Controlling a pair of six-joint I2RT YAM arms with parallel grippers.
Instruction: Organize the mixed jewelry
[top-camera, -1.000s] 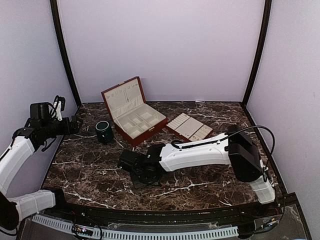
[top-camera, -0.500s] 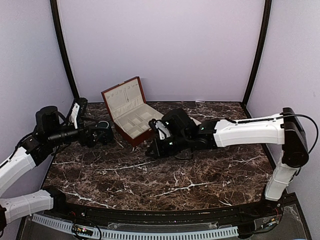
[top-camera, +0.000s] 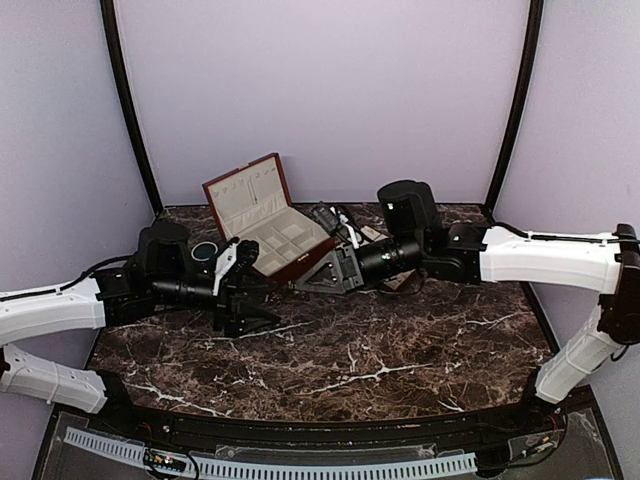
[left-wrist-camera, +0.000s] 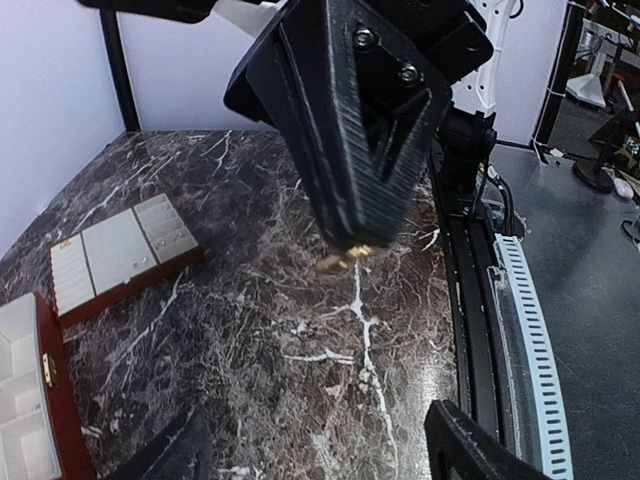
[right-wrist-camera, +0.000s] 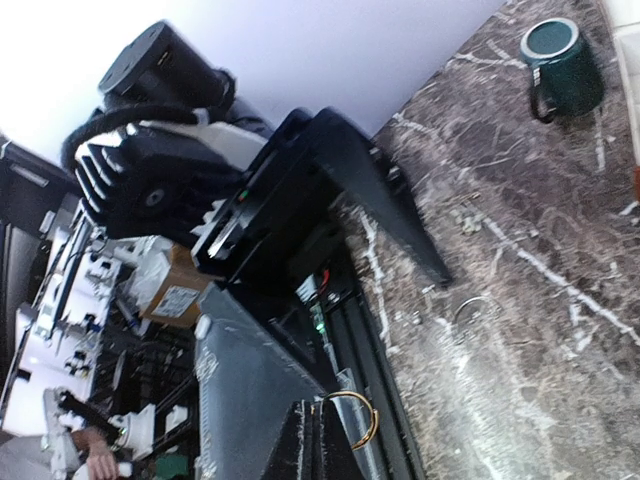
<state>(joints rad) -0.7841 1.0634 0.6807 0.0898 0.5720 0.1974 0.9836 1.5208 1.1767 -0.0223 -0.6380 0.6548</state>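
Observation:
My right gripper (top-camera: 303, 282) is shut on a small gold ring (right-wrist-camera: 357, 420), pinched at its fingertips (right-wrist-camera: 322, 440) above the marble table. The left wrist view shows the same ring (left-wrist-camera: 345, 258) under the right gripper's black fingers (left-wrist-camera: 345, 130). My left gripper (top-camera: 262, 290) is open and empty, its jaws wide apart, facing the right gripper from the left. A thin pale ring (right-wrist-camera: 475, 310) and a tiny pale piece (right-wrist-camera: 465, 222) lie on the table below the left gripper's finger (right-wrist-camera: 385, 195).
The open red-brown wooden box (top-camera: 262, 222) stands at the back behind both grippers. A dark green cup (top-camera: 204, 250) stands left of it. The cream-lined tray (left-wrist-camera: 120, 250) lies at the back right, mostly hidden by the right arm in the top view.
The right gripper has risen from low over the middle of the table and turned, now pointing left. The left arm has swung in from the far left to face it.

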